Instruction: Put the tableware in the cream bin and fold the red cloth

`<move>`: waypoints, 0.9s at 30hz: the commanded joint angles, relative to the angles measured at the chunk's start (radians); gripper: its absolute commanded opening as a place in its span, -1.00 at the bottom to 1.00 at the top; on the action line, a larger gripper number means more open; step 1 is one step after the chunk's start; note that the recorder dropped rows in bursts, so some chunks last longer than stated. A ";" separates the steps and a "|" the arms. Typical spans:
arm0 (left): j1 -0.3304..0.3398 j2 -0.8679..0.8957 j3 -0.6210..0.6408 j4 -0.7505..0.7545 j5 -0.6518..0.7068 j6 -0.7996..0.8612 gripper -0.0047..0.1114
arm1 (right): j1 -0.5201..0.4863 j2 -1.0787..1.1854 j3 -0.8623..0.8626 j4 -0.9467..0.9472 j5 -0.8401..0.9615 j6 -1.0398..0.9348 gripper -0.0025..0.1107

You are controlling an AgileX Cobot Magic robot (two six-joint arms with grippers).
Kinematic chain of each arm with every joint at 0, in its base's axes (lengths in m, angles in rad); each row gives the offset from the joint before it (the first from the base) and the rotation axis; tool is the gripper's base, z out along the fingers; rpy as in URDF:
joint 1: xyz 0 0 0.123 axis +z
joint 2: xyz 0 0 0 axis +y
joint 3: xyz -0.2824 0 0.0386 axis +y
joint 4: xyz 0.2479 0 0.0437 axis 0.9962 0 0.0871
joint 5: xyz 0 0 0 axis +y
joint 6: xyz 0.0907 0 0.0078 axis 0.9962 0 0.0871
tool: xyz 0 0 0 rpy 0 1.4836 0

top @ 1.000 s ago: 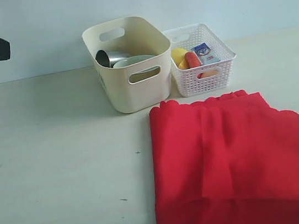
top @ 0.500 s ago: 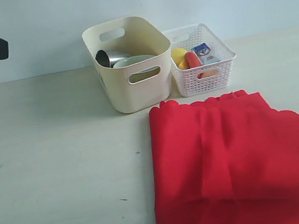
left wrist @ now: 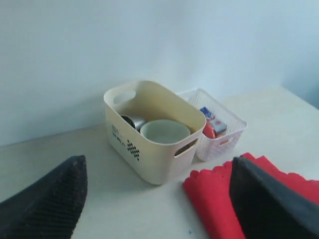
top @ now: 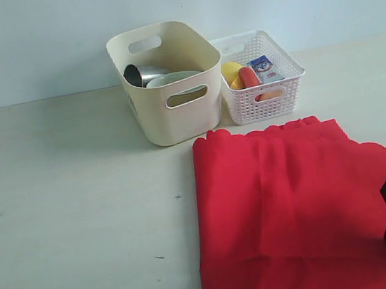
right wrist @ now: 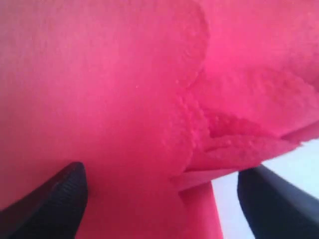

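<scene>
Cream bin [top: 175, 122] stands at the rear of the table [top: 65, 205], just beside the white lattice basket [top: 262, 102]. The steel cup [top: 136, 74] and pale bowl [top: 173, 79] are inside it. Red cloth [top: 287, 203] lies doubled over in front of both. Right gripper [right wrist: 159, 199] sits low over the cloth's scalloped edge, jaws wide, gripping nothing. Left gripper [left wrist: 157, 199] faces the bin from a distance, nearly level, jaws wide, empty.

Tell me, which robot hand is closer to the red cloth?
Right. The right gripper hovers over the red cloth near its edge; the left gripper is farther off, outside the exterior view.
</scene>
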 commanded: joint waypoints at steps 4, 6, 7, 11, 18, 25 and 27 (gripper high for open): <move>-0.006 -0.226 0.087 -0.001 -0.069 -0.002 0.38 | -0.004 0.042 -0.004 0.069 0.002 -0.080 0.43; -0.006 -0.275 0.104 -0.001 -0.069 -0.002 0.37 | -0.004 0.042 -0.009 0.069 0.004 -0.089 0.42; -0.006 -0.296 0.114 -0.001 -0.069 -0.002 0.36 | -0.004 0.042 -0.009 0.074 0.006 -0.100 0.40; -0.006 -0.375 0.189 0.031 -0.069 -0.021 0.18 | -0.004 0.042 -0.009 0.082 0.009 -0.128 0.17; -0.006 -0.445 0.329 0.055 -0.064 -0.053 -0.23 | -0.004 0.069 -0.011 0.087 0.011 -0.142 0.04; -0.004 -0.451 0.538 0.058 -0.347 -0.097 -0.92 | -0.004 0.112 -0.040 0.085 0.022 -0.142 -0.79; -0.004 -0.451 0.591 0.051 -0.439 -0.099 -0.92 | -0.004 0.112 -0.043 0.073 0.024 -0.142 -0.96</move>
